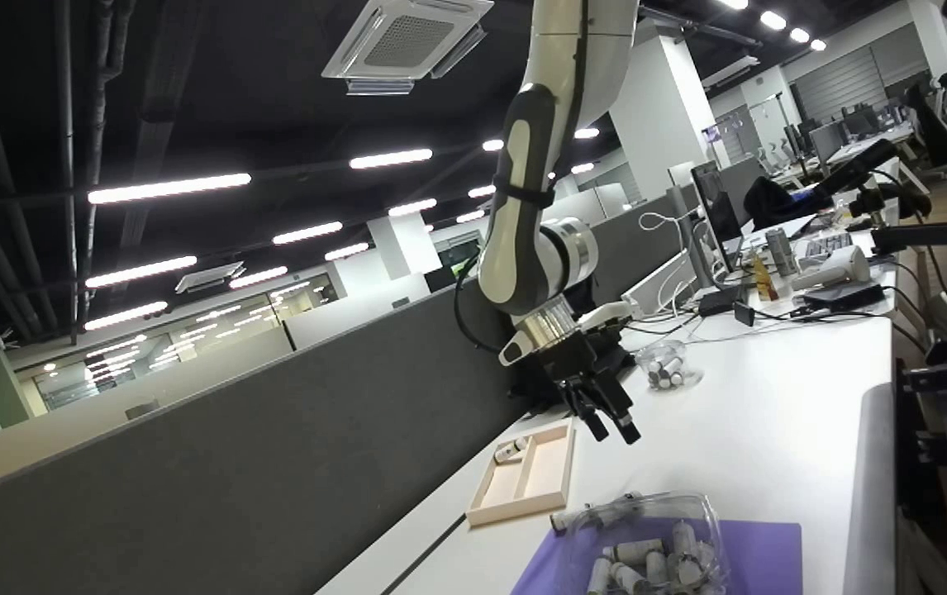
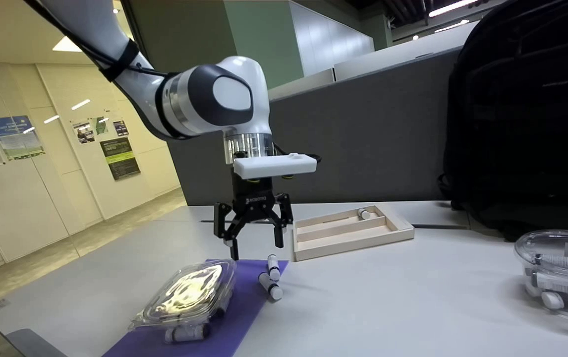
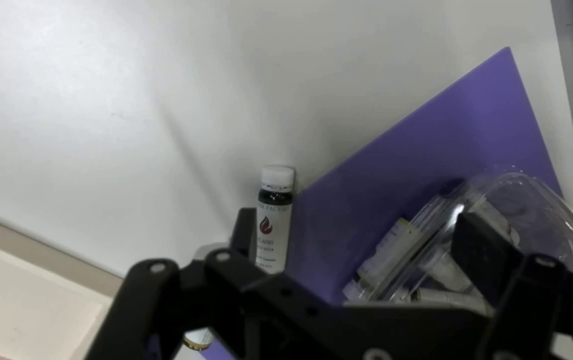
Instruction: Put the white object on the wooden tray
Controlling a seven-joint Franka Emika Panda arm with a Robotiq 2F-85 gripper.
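Small white-labelled bottles are the white objects. Two lie at the purple mat's edge in an exterior view, a nearer bottle (image 2: pixel 270 286) and a farther bottle (image 2: pixel 273 267). In the wrist view a bottle (image 3: pixel 272 232) with a white cap lies beside one finger, its lower end hidden. The pale wooden tray (image 2: pixel 353 244) stands behind the mat; its rim also shows at the wrist view's lower left (image 3: pixel 31 250). Another bottle (image 1: pixel 511 450) lies in a tray compartment (image 1: pixel 516 510). My gripper (image 2: pixel 256 244) is open and empty, above the mat's far end; it also shows in the wrist view (image 3: pixel 356 235).
A clear plastic box (image 2: pixel 190 292) with several bottles sits on the purple mat (image 2: pixel 232 332). A bottle (image 2: pixel 187 332) shows at its near side. A round clear tub (image 2: pixel 556 248) of bottles stands on the desk. A grey partition (image 1: pixel 275 463) and black backpack (image 2: pixel 527 124) border the desk.
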